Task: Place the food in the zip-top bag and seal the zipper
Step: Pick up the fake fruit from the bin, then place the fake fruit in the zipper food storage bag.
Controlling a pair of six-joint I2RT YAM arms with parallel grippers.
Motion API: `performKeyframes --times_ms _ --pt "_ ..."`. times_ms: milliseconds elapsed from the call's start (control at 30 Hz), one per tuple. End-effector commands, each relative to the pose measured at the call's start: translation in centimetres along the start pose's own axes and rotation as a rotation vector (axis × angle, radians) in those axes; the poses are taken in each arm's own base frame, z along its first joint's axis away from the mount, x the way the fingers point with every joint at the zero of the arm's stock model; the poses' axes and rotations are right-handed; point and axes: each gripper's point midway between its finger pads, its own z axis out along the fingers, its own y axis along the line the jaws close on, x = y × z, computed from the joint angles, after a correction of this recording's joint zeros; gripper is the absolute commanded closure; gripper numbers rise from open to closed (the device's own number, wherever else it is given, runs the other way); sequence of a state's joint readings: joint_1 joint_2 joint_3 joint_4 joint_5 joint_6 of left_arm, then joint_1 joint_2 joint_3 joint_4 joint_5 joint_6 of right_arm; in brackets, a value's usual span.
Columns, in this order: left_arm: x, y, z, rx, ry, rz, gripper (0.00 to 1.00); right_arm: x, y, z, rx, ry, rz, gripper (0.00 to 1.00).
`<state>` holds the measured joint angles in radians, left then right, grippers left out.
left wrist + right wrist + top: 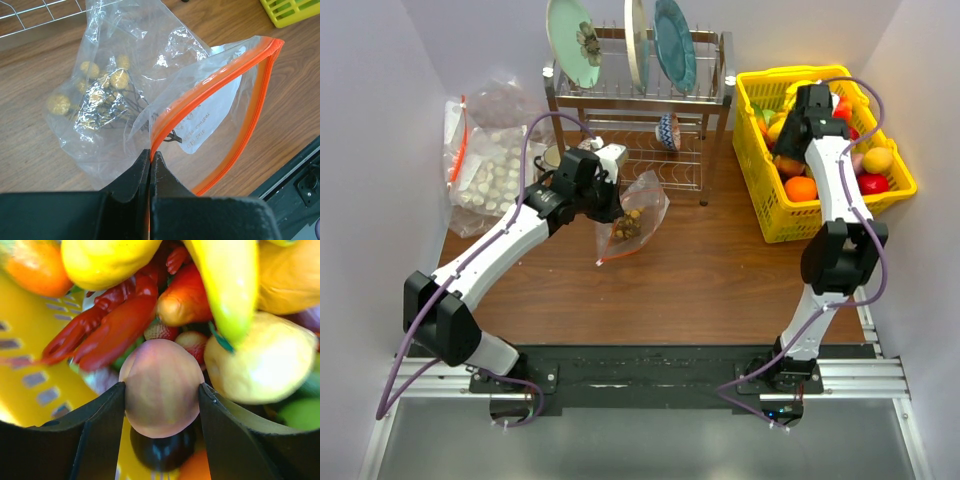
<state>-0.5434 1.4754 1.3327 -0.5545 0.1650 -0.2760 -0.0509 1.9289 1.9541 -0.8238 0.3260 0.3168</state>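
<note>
The clear zip-top bag [638,208] lies on the wooden table in front of the dish rack, with small brown pieces [92,95] inside. Its orange-red zipper [215,85] stands open in a loop. My left gripper [151,157] is shut on the middle of one side of the zipper and holds the mouth up; it also shows in the top view [612,205]. My right gripper [161,390] is down in the yellow basket [775,215], shut on a yellowish-pink peach [161,387], with both fingers touching its sides. An orange [801,187] lies in the basket.
The basket holds several other toy foods: a yellow banana [225,285], a red lobster [110,325], a lemon [260,365]. A metal dish rack [640,100] with plates stands at the back. Bags of white lumps [485,170] lie at the back left.
</note>
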Motion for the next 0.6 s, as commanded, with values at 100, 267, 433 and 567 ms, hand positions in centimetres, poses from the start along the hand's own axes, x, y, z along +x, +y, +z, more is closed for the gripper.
performKeyframes --times_ms 100,267,433,567 --pt "-1.4 -0.3 -0.5 0.021 -0.052 0.022 1.0 -4.9 -0.7 -9.5 -0.122 -0.178 0.072 0.48" --pt "-1.3 -0.4 -0.3 0.03 -0.049 0.022 1.0 -4.4 1.7 -13.6 -0.339 -0.189 0.087 0.49" --pt "-1.5 -0.6 -0.1 0.038 -0.049 0.023 1.0 -2.8 4.5 -17.3 -0.581 -0.178 0.084 0.49" --pt "-1.7 -0.6 -0.1 0.04 -0.053 0.024 1.0 -2.4 5.3 -20.5 -0.698 -0.2 0.066 0.49"
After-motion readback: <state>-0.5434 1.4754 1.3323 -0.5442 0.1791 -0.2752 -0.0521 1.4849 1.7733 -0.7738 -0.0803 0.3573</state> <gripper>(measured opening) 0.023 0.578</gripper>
